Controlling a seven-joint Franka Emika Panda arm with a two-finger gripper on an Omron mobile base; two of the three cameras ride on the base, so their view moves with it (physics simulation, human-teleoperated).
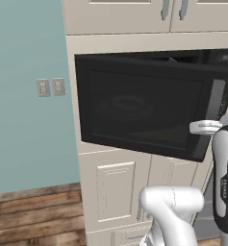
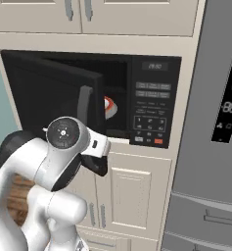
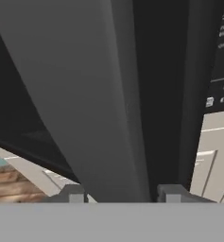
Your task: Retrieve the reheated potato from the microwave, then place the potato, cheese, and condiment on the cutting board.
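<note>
**Door part-open, jaws astride handle**

Microwave (image 2: 88,98) door (image 1: 139,108) swung partway out. Hand view: gripper (image 3: 120,194) fingertips sit either side of the grey handle (image 3: 99,104), bar runs lengthwise away from cam, between jaws. Jaws look closed on it, partly parted by bar's width. Plate (image 2: 110,106) w/ red rim visible in cavity thru gap, right base view; potato itself can't be made out, prob. on plate. Cavity lies beyond door, right of handle. Judgement: door needs wider swing before reach-in.
</note>
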